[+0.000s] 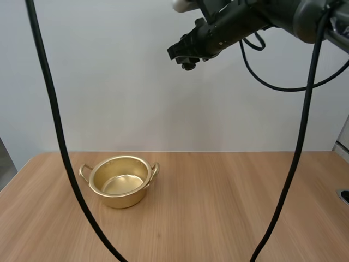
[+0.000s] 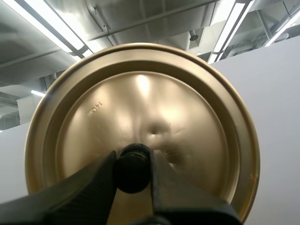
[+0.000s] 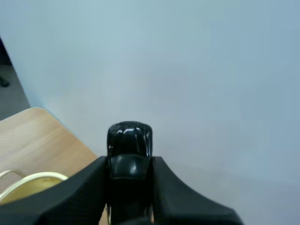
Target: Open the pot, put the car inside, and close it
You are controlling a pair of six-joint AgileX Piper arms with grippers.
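**While Clamped on Lid and Car: Gripper and Pot Status**

1. At left gripper: jaws closed on black knob of gold lid, one finger on each side of knob. Lid held in the air with its knob side facing the gripper.

2. At right gripper: positioned high above wooden table, above and to the right of pot. Jaws closed on black toy car, pinched between both fingers with its rounded end protruding past the fingertips.

3. At pot: gold, two-handled, standing upright on left part of table. Uncovered, with shiny inner floor visible in high view. From right wrist view, rim visible on table beyond one finger of the right gripper.

4. Task item location: car held in the air, well apart from pot, not yet inside.
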